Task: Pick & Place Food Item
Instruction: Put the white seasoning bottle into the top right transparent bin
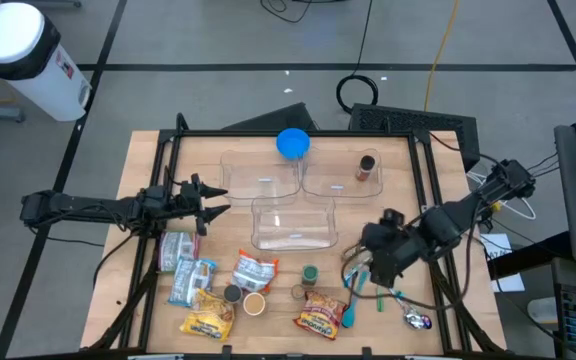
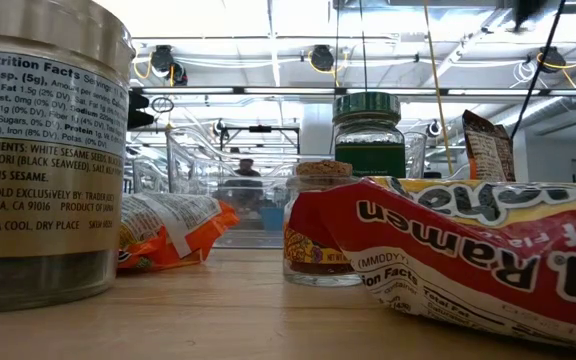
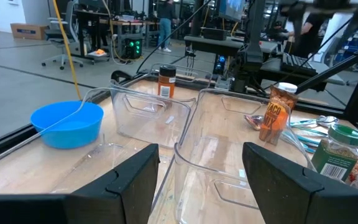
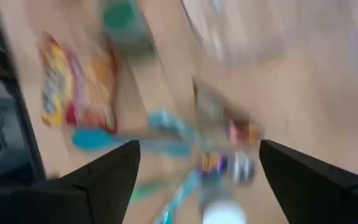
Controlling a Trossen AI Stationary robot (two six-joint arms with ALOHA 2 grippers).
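Observation:
Food items lie along the table's near part: a red ramen packet [image 1: 320, 312], a green-lidded jar [image 1: 310, 273], an orange snack bag [image 1: 256, 270], a yellow packet [image 1: 208, 318], a tin [image 1: 178, 250]. A small brown packet [image 1: 355, 260] stands by the utensils. My right gripper [image 1: 370, 268] hangs tipped downward over that near-right spot, its fingers [image 4: 199, 144] spread open with nothing between them. My left gripper [image 1: 218, 200] waits level at the table's left, open [image 3: 201, 149] and facing the clear bins.
Three clear bins [image 1: 293, 222] [image 1: 263, 175] [image 1: 343, 170] stand mid-table, and the far right one holds a spice jar [image 1: 368, 168]. A blue bowl [image 1: 292, 143] sits at the far edge. A teal spatula [image 1: 351, 310] and spoons [image 1: 413, 318] lie near right. A black frame [image 1: 438, 200] rims the table.

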